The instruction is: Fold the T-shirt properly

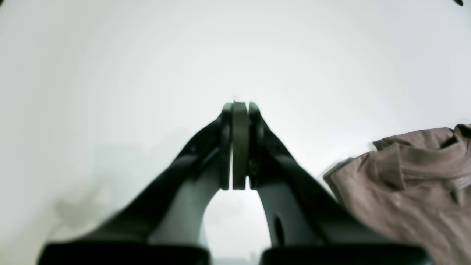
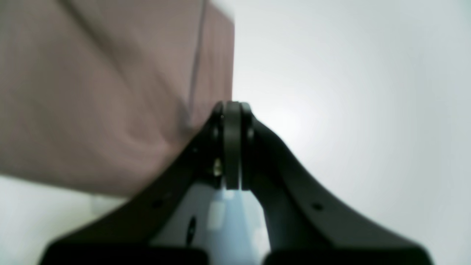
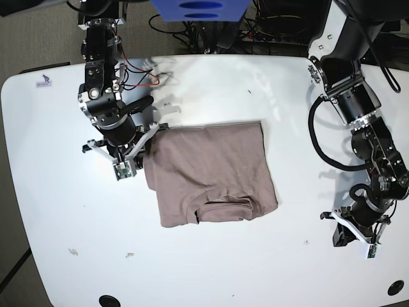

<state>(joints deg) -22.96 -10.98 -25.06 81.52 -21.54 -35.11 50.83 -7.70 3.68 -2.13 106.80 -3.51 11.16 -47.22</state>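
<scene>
The T-shirt [image 3: 214, 169] lies mid-table as a mauve-brown, roughly square bundle, its collar toward the near edge and its sleeves folded in. My right gripper [image 3: 131, 153] hovers at the shirt's left edge. In the right wrist view its pads [image 2: 232, 147] are pressed together with no cloth between them, and the T-shirt [image 2: 103, 92] fills the upper left. My left gripper [image 3: 353, 231] stands well off to the right over bare table. Seen from the left wrist, the left gripper [image 1: 241, 106] is shut and empty, with the T-shirt [image 1: 404, 184] at the lower right.
The white table [image 3: 64, 211] has rounded corners. Red and black cables [image 3: 137, 80] trail at its back left. A blue object [image 3: 198, 9] sits beyond the far edge. Small scraps [image 3: 73, 251] lie near the front left.
</scene>
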